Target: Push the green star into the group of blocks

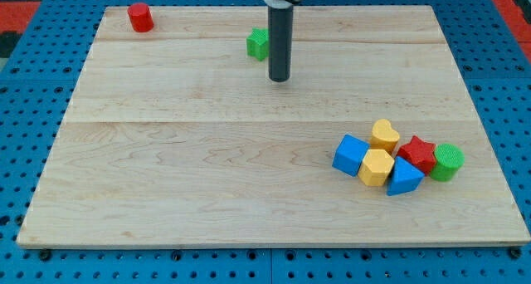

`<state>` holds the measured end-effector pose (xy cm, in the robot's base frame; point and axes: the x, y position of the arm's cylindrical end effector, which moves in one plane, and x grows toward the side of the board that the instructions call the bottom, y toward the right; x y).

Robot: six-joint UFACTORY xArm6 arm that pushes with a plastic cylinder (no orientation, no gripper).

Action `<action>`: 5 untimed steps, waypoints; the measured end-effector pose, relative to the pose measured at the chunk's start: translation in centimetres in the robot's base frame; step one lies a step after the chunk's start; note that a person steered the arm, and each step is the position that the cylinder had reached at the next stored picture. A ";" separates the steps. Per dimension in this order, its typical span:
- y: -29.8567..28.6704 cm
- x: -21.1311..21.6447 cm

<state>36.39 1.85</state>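
The green star [257, 44] lies near the view's top centre on the wooden board [207, 168], partly hidden behind my rod. My tip [279, 79] rests on the board just right of and below the star, very close to it. The group of blocks sits at the view's lower right: a blue cube [351, 154], a yellow heart [384, 135], a yellow hexagon [376, 168], a blue triangle [404, 178], a red star [417, 154] and a green cylinder [448, 162], packed together.
A red cylinder [140, 17] stands alone at the board's top left corner. The board lies on a blue perforated base [33, 76].
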 end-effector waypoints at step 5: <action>3.5 -3.0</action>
<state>33.43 5.31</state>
